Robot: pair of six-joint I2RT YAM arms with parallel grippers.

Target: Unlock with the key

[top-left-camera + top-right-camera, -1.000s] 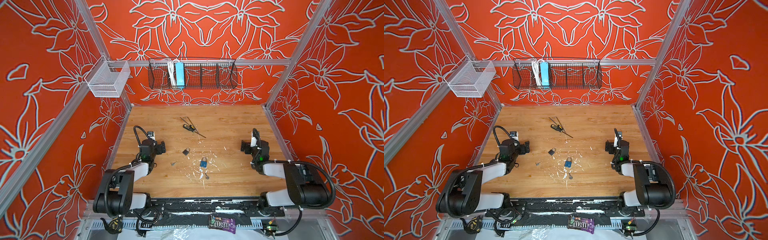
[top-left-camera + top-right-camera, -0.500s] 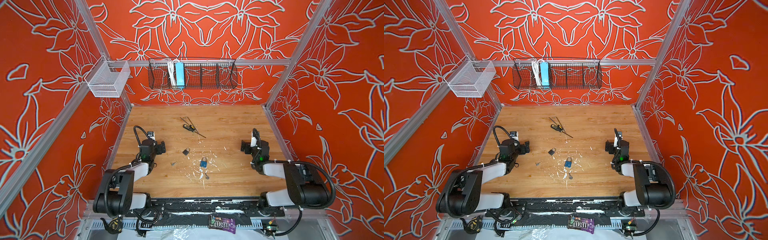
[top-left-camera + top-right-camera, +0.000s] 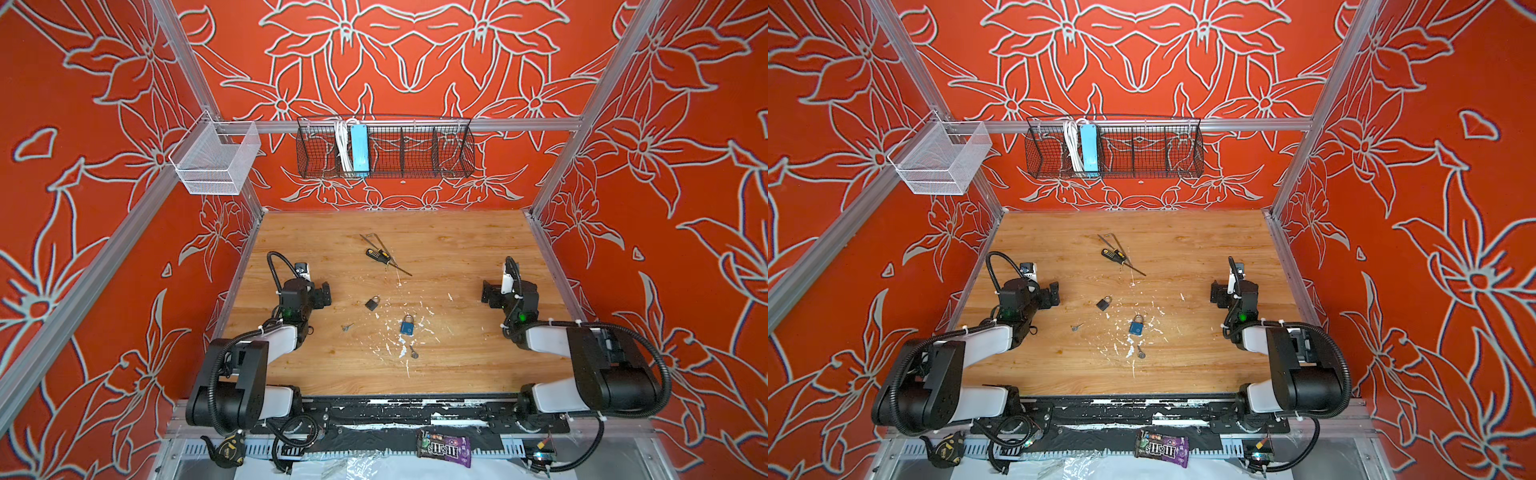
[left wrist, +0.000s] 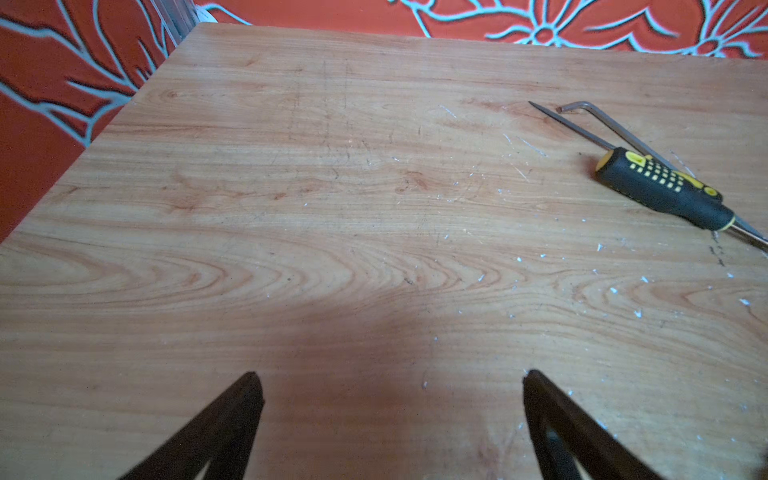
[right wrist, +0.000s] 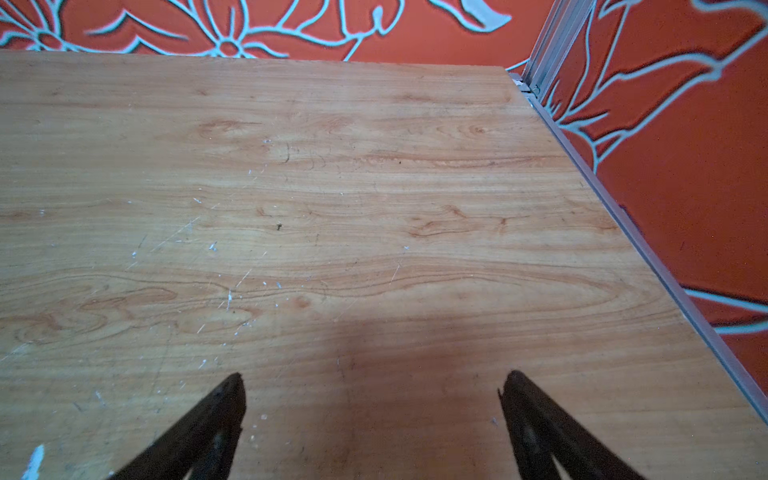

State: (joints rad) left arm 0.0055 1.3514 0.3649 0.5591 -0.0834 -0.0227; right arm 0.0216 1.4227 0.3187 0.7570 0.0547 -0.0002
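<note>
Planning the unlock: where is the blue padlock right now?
In both top views the blue padlock lies near the middle of the table, with a key just nearer the front edge and the dark padlock behind it to the left.

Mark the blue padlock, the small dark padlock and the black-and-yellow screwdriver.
Blue padlock [image 3: 407, 328]: a top view, on its blue body.
Small dark padlock [image 3: 371, 304]: a top view, on its body.
Black-and-yellow screwdriver [image 4: 660, 189]: left wrist view, on its handle.
</note>
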